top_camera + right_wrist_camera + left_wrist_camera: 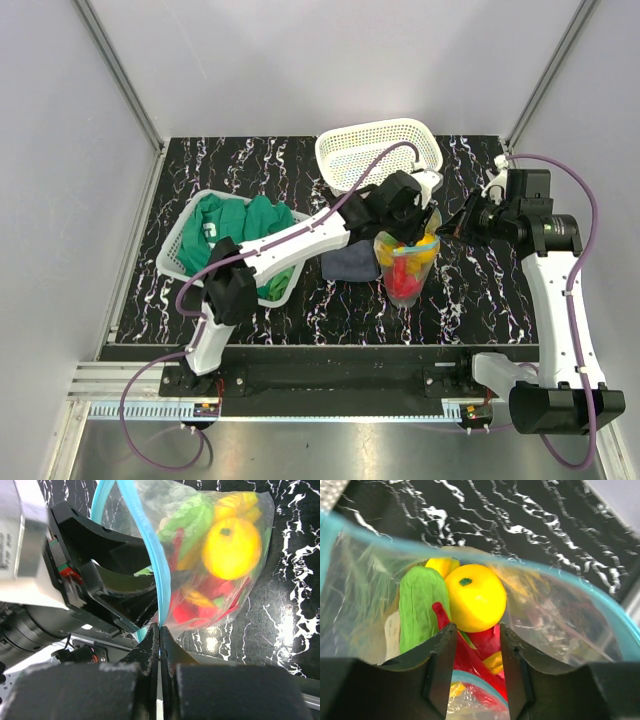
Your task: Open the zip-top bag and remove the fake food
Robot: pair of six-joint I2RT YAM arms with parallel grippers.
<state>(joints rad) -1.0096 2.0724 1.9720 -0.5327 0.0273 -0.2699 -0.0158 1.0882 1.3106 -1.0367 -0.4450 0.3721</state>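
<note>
I find nothing I can read in any view. In the left of the top view, the green clothing (250,220) carries a white mark, too small to make out.

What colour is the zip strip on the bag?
The zip strip is teal blue, clearest in the right wrist view.

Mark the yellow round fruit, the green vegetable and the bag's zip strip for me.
yellow round fruit (475,600), left wrist view, its middle.
green vegetable (422,607), left wrist view, mid-body.
zip strip (161,585), right wrist view, mid-length.
</note>
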